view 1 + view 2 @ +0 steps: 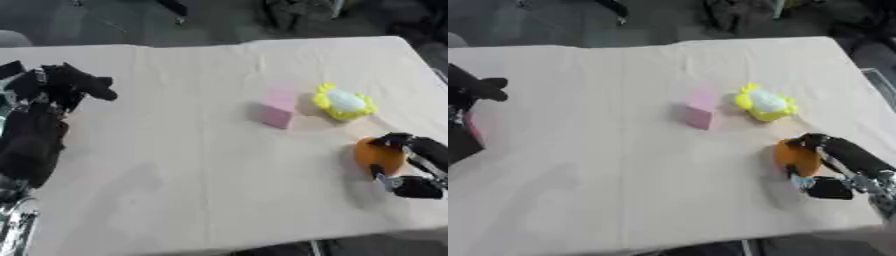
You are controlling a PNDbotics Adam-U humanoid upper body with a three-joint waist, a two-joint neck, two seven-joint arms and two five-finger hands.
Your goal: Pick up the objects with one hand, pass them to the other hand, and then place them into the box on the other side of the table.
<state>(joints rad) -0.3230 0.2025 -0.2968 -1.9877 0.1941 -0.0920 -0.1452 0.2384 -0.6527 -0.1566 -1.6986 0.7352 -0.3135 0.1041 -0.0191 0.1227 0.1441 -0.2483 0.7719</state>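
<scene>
Here, on a cloth-covered bench (201, 190), the pink block (278, 111) serves as landmark. Far to its left, the left hand (66, 85) hovers, fingers curled around nothing. Just right of the block lies a yellow and white toy (345, 103). Further right and nearer the robot, the right hand (826, 165) curls around the orange ball (794, 156): the pick-up step, seemingly. Next would come lifting it toward the left hand. No box is visible.

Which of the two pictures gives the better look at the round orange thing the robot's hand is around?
The left eye view: the round orange object shows more surface there. In the right eye view the right hand covers more.
</scene>
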